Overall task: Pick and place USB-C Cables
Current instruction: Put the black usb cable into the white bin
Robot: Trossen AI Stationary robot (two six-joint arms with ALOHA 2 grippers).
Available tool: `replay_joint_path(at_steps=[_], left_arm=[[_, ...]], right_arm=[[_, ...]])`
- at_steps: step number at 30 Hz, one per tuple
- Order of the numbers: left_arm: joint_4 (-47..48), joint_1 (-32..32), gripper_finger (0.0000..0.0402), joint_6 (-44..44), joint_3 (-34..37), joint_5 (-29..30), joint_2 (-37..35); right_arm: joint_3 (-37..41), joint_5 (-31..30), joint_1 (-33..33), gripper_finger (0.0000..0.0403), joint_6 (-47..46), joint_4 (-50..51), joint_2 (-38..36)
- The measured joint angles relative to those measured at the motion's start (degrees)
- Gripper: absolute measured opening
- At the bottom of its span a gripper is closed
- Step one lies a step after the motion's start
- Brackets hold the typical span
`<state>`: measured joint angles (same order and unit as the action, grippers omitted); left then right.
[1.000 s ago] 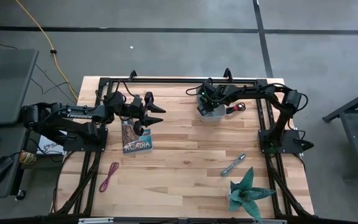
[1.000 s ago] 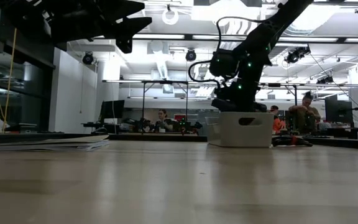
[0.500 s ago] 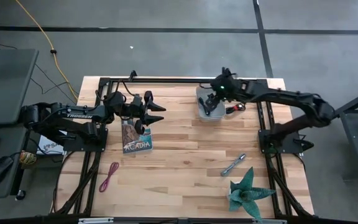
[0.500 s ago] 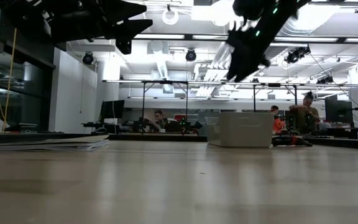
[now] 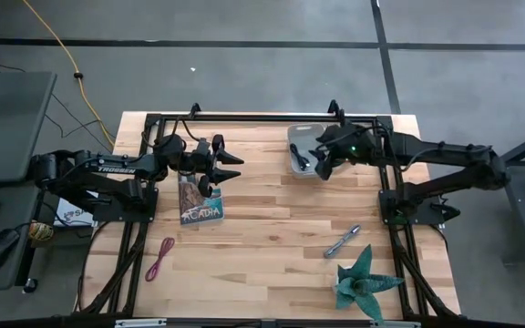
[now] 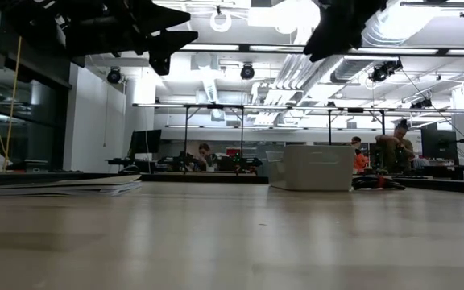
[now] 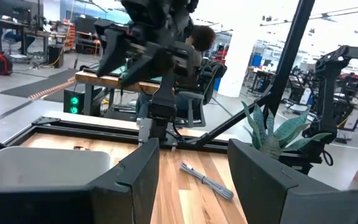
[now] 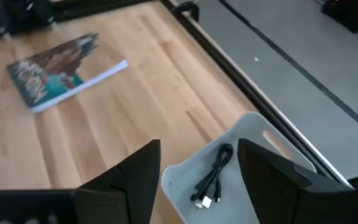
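A black cable point(image 8: 211, 177) lies coiled loosely on the floor of the white bin point(image 5: 295, 137) near the table's far edge. My right gripper point(image 5: 322, 166) hangs open above the bin's near right side, touching nothing; its wrist view looks down on the bin point(image 8: 253, 124). The maroon-pink cable point(image 5: 159, 258) lies flat on the table near the near-left corner. A red-and-black cable point(image 6: 374, 183) shows low beside the bin point(image 6: 312, 167). My left gripper point(image 5: 235, 169) waits open in the air above the book point(image 5: 200, 205).
A book point(image 8: 64, 68) lies flat left of the centre. A bundled grey cable and a green plant figure point(image 5: 365, 281) sit toward the near right. Black arm frames run along both sides. A yellow cord point(image 5: 62, 46) runs over the floor beyond the table.
My right gripper has risen out of the bin and drawn back toward the table's right side. The black cable stays lying in the bin.
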<state>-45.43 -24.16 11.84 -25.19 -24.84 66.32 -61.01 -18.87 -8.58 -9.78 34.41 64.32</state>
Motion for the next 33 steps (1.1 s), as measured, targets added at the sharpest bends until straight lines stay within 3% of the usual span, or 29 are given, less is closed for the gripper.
replay_joint_path(at_steps=[9,15,22,27,33], left_arm=[[1.09,0.29,0.0170,0.00,0.00,0.00,0.00],[0.98,1.41,0.0170,-1.21,0.00,0.11,0.00],[-1.34,1.45,0.0170,-1.58,0.02,4.24,0.00],[-1.24,1.46,0.0170,-2.92,0.02,6.25,0.00],[-1.20,1.45,0.0170,-3.00,0.02,6.43,0.00]], right_arm=[[0.72,-2.32,5.91,0.0204,2.29,2.37,-0.01],[14.69,-3.00,7.66,0.0204,1.04,-7.00,-7.12],[31.72,0.68,6.77,0.0204,0.41,-28.23,-21.36],[35.71,1.32,6.32,0.0204,-0.46,-30.68,-27.52],[35.71,0.83,6.32,0.0204,1.08,-32.38,-28.43]])
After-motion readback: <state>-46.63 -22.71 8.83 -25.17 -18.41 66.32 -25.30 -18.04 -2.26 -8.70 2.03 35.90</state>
